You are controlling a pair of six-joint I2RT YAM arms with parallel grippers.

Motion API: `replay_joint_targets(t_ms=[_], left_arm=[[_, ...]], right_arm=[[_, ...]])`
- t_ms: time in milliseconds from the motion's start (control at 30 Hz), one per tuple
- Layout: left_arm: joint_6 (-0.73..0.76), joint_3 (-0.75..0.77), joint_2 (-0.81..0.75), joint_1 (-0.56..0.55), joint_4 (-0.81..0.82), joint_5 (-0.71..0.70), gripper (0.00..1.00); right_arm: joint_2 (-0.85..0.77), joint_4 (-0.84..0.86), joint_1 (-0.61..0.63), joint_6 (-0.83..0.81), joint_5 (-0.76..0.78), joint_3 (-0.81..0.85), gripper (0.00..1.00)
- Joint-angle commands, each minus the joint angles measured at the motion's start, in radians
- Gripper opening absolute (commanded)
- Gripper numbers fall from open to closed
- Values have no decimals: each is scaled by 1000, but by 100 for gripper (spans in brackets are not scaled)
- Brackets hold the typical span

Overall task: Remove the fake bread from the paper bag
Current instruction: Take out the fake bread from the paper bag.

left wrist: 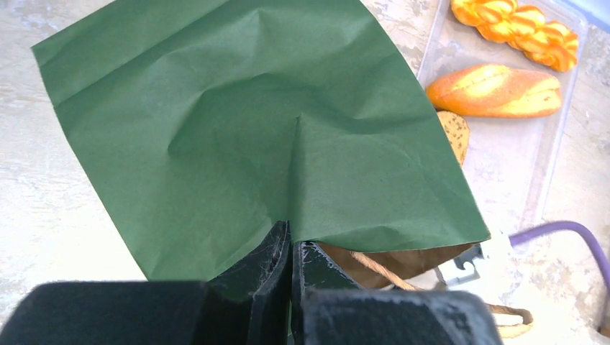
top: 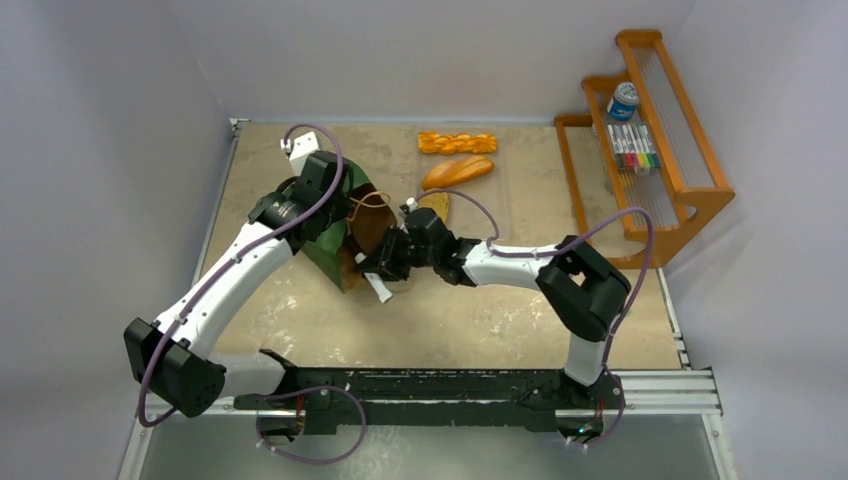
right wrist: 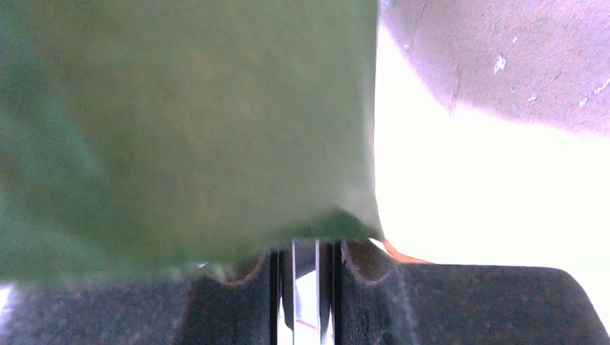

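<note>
Presently: braided stick [top: 457, 142], oblong loaf [top: 458, 171] and seeded slice [top: 436, 205] lie out on clear tray [left wrist: 503, 172]; left pincer [left wrist: 290, 248] pinches paper bag [left wrist: 252, 129] at rim; right pincer [right wrist: 306, 266] at its mouth, spread or pinching untellable; any bread inside hidden.

Three pieces of fake bread [left wrist: 496, 91]: one braided stick [top: 457, 142], one oblong loaf [top: 458, 171], one seeded slice [top: 435, 205]. One paper bag [left wrist: 252, 129]. One wooden rack [top: 700, 205], one jar [top: 623, 100].
</note>
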Motion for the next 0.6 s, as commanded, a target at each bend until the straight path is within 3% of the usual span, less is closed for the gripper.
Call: replay_joint_targets(t_ms=[0,567], left_arm=[[-27,51,4,-4,15,-119,0],[-48,108,115,-1,69,-251,0]], right_arm=[[-122,-8,-8,-51,17,-5,4],[-411,-160,-9,-107,90,-158,3]])
